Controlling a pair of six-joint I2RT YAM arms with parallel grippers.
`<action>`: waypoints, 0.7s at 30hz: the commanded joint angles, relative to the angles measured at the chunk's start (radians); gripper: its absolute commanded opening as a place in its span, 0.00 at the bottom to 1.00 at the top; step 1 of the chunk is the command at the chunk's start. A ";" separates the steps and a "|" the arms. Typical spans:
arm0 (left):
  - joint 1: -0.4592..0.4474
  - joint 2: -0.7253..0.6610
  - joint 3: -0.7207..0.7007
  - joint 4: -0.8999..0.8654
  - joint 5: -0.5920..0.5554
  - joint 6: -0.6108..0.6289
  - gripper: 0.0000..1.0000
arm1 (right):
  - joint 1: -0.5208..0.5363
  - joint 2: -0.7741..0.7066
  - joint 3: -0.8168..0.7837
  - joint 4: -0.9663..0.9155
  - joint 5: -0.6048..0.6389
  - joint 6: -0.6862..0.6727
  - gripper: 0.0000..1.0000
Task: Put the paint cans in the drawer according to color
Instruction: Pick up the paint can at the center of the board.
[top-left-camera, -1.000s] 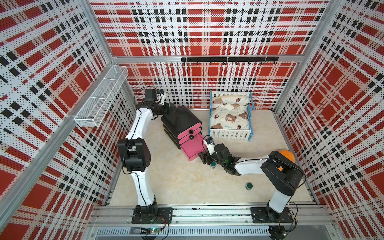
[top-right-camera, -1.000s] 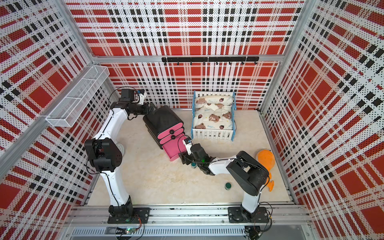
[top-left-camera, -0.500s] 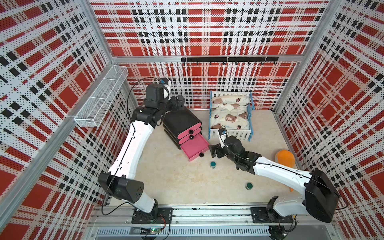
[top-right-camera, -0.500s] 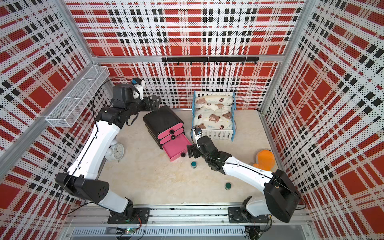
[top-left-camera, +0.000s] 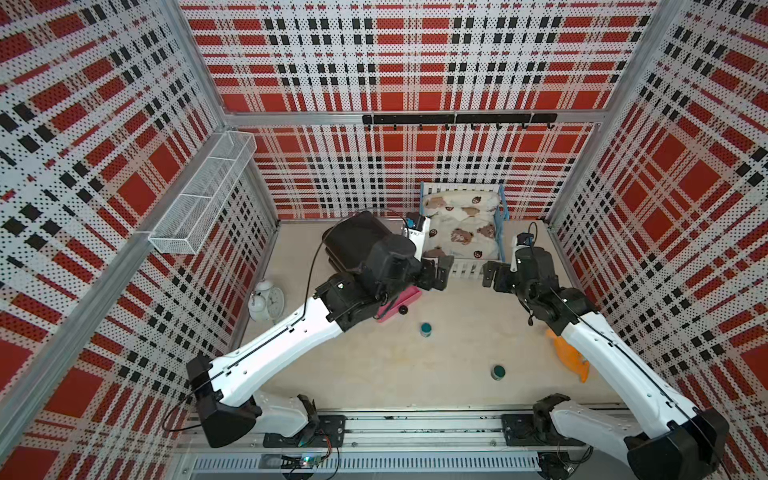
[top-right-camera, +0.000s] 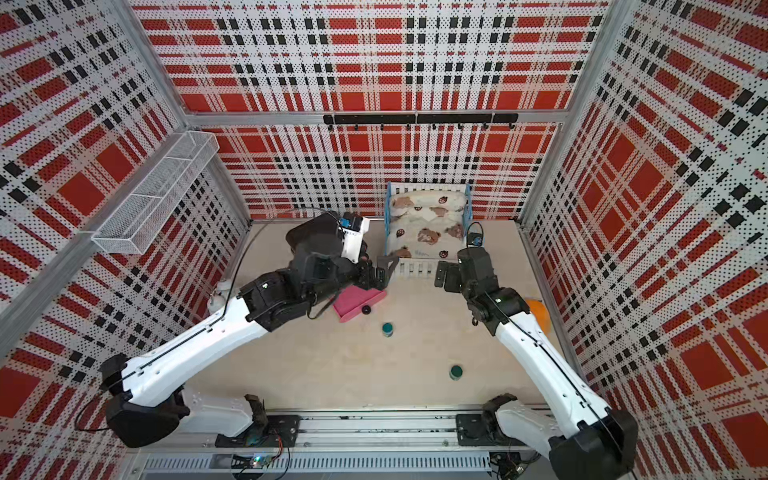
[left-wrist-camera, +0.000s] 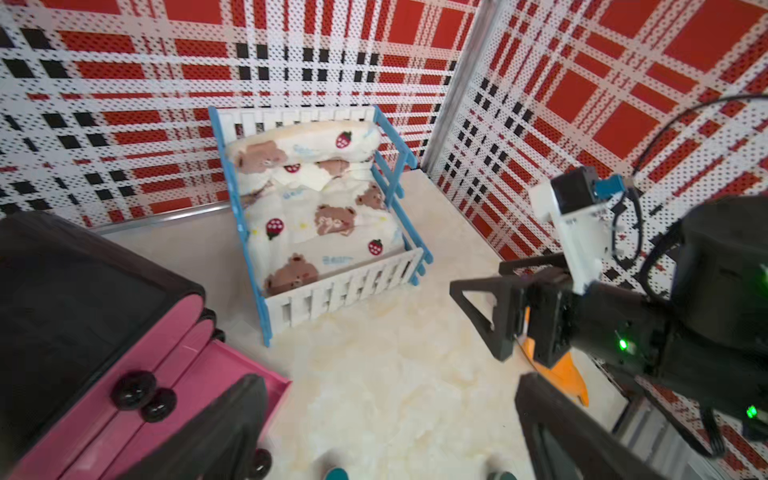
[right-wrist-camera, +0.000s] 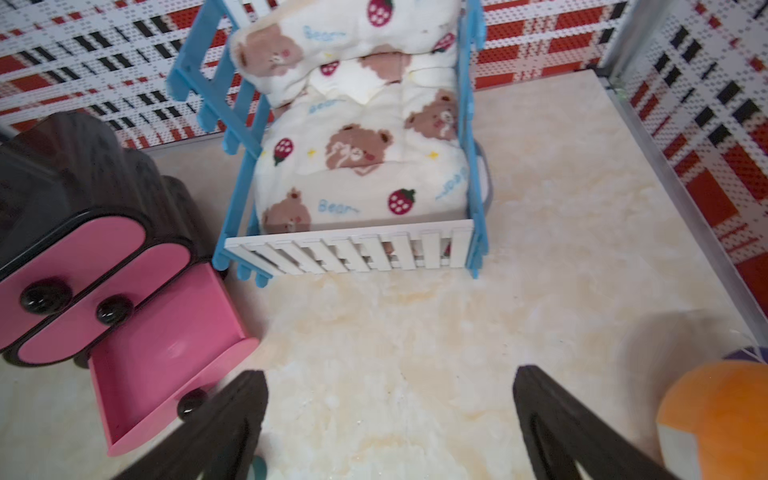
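The right gripper (right-wrist-camera: 390, 432) has its fingers (right-wrist-camera: 226, 422) spread wide, with only bare bench (top-left-camera: 374, 365) between them. The left gripper (left-wrist-camera: 395, 436) is spread just as wide and is also empty. In both top views the two hover facing each other, apart, just in front of the toy bed (top-left-camera: 461, 232) at the back edge.

Two paint cans stand on the bench nearer the front edge than they are. One teal can (top-left-camera: 426, 329) is near the middle, just beside the pulled-out bottom drawer (top-left-camera: 399, 301). The other teal can (top-left-camera: 498, 372) is well apart from it, toward the front edge and the right side. No blue or pink can shows, and I cannot tell whether any lie in the two shut drawers. The open drawer looks empty in the right wrist view.

Each can looks small, rigid and light, with a smooth round wall that would likely slip or tip if pinched high or off-centre. The safest hold seems to be from above, with the jaws straddling the body just under the lid.

Both cans stand upright, lids up, axis vertical. Being round, they favour no approach angle.

The chest (top-left-camera: 353, 237) sits toward the back-left corner. Its open drawer runs out toward the front edge, slanting right, mouth upward.
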 joint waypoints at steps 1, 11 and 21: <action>-0.081 0.050 -0.040 0.096 -0.072 -0.043 0.99 | -0.077 -0.053 0.015 -0.099 -0.068 0.013 1.00; -0.287 0.398 0.001 0.159 0.058 -0.073 0.99 | -0.227 -0.118 -0.022 -0.144 -0.041 0.033 1.00; -0.346 0.668 0.107 0.087 0.164 -0.069 0.99 | -0.245 -0.135 -0.010 -0.142 0.002 0.043 1.00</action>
